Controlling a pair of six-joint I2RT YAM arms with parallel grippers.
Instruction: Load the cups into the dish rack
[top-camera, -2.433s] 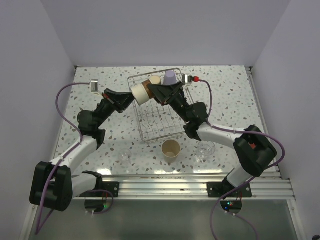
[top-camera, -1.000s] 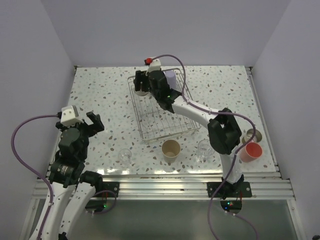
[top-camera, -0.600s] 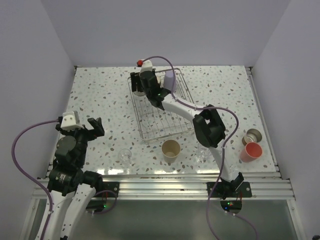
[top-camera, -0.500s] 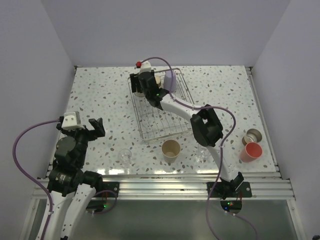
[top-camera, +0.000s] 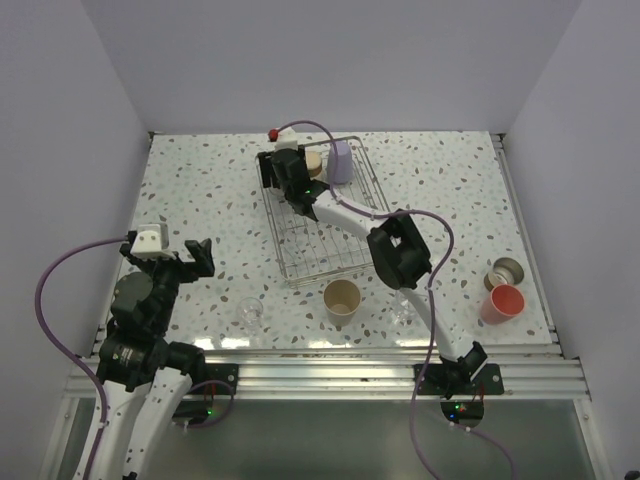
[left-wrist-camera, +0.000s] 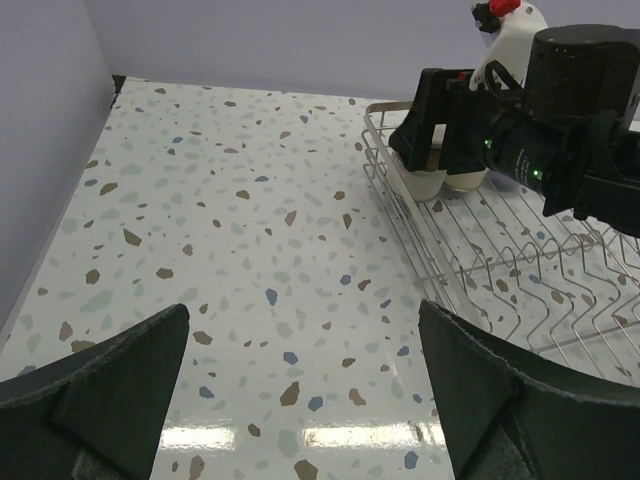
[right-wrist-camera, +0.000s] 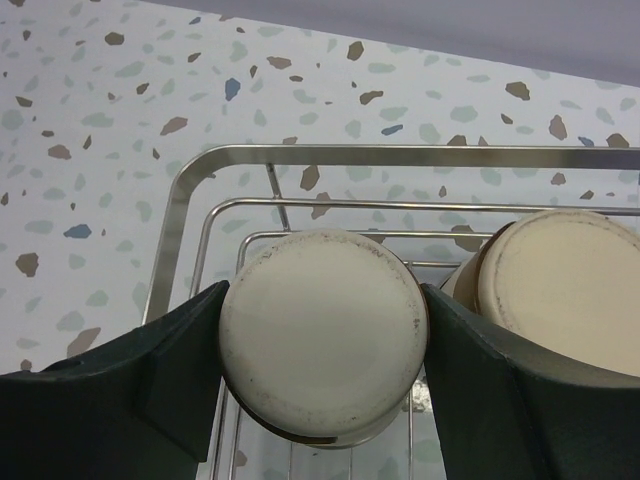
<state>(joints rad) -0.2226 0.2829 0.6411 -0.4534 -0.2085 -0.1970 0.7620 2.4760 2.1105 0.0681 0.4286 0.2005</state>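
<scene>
**A:** What is the right end effector (right-wrist-camera: 322, 345) doing?

**B:** Its fingers (right-wrist-camera: 140, 390) pinch a steel cup with a tan base (right-wrist-camera: 322, 320). It has carried the cup into the far-left corner of the silver wire dish rack (top-camera: 325, 245), just beside a second tan-based cup (right-wrist-camera: 560, 290) and near a lavender plastic cup (top-camera: 340, 160). The left end effector (left-wrist-camera: 300, 395), spread wide and empty, has drawn back.

**A:** What remains outside?

**B:** On the speckled table (top-camera: 200, 190) are a beige tumbler (top-camera: 342, 297), a clear glass (top-camera: 248, 313), a salmon-pink cup (top-camera: 502, 302) and another steel cup (top-camera: 507, 270).
</scene>
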